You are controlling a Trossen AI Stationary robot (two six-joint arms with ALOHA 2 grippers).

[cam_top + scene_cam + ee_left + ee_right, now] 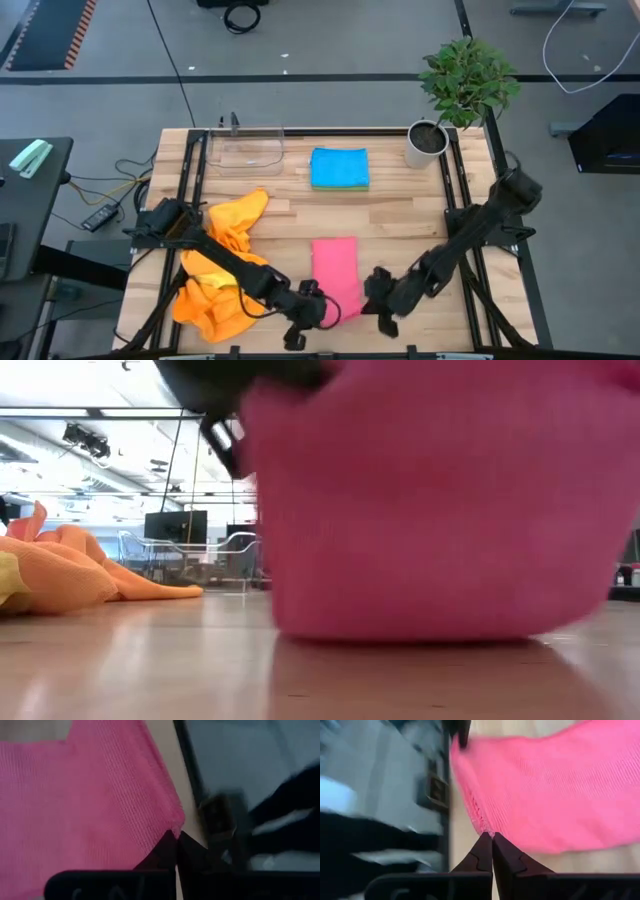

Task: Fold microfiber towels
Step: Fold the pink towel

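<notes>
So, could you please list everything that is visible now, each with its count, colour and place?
Pink towel: one, pink, folded to a strip, front middle of the table, near edge pinched at both corners.
Towel pile: orange with some yellow, crumpled, front left.
Folded towels: small stack, blue over green, back middle.
Tray: one, clear plastic, back left.
Potted plant: one, green in a white pot, back right corner.
Table: one, light wood.
Left gripper: shut on the pink towel's corner.
Right gripper: shut on its other near corner.
</notes>
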